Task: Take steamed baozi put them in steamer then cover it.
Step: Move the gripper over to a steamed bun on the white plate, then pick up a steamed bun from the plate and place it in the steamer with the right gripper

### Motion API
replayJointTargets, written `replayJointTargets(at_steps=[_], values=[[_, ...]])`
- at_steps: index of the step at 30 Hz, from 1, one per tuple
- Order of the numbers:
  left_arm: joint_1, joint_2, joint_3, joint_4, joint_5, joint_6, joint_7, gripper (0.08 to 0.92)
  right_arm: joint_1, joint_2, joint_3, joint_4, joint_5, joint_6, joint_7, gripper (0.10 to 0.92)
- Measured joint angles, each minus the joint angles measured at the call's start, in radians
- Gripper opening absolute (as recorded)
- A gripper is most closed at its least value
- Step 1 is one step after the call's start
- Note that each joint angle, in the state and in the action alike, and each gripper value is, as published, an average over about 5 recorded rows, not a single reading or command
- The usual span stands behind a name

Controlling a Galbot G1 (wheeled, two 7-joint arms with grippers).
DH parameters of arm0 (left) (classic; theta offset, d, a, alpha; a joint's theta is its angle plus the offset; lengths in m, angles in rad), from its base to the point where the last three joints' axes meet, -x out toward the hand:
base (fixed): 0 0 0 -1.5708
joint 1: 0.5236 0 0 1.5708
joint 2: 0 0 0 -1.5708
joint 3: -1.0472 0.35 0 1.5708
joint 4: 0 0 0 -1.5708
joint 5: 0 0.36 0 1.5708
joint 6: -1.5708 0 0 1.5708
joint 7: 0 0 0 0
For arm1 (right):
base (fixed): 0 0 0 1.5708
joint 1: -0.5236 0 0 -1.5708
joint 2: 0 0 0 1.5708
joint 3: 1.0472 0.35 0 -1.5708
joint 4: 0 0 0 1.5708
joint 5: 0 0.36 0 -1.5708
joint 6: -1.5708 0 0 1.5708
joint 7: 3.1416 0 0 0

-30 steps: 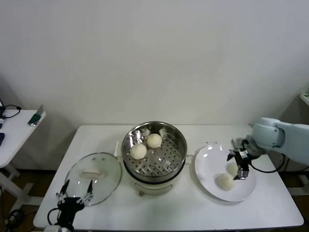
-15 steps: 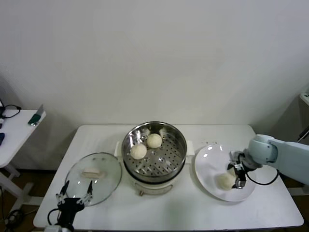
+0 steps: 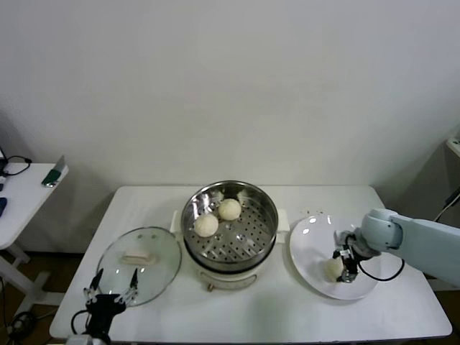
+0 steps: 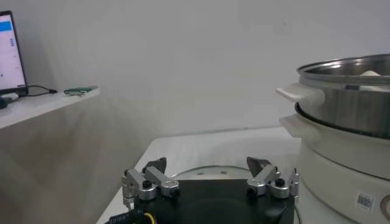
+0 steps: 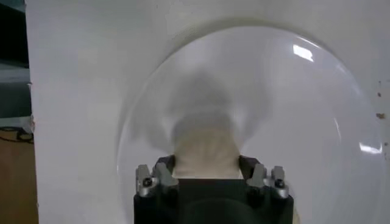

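Shiny stainless steel forms the round steamer (image 3: pixel 229 219), a pot with a perforated tray inside, sitting on a cream-white base with side handles at the middle of a white table (image 3: pixel 259 309). Two small, smooth, cream-white steamed baozi (image 3: pixel 218 217) lie side by side on the tray, toward the far left part of the pot.

To the right of the steamer, just beside it, is a flat white plate (image 3: pixel 310 237). The right gripper (image 3: pixel 340 266) is down over this plate, its two fingers standing on either side of a cream-white bun (image 5: pixel 204 149) that lies on the plate. The fingers sit close against the bun's sides; whether they already grip it cannot be told. Only one bun can be made out on the plate in the head view.

To the left of the steamer, a round clear glass lid (image 3: pixel 139 264) with a white handle lies flat on the table. The left gripper (image 3: pixel 110 290) waits at the lid's near edge, its fingers spread wide and holding nothing.
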Motion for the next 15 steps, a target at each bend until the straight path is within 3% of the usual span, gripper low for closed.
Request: replayJointTargets(at_steps=[8,15], values=[[0.000,0.000,0.002,-0.003,0.000,0.003,0.000,0.823,0.189,0.042,-0.111,0.013,-0.013,0.078,-0.051,0.652],[-0.001,0.002,0.002,-0.003,0.001,0.003,0.000,0.823,0.498,0.165,-0.236,0.004,0.016,0.254,-0.129,0.653]])
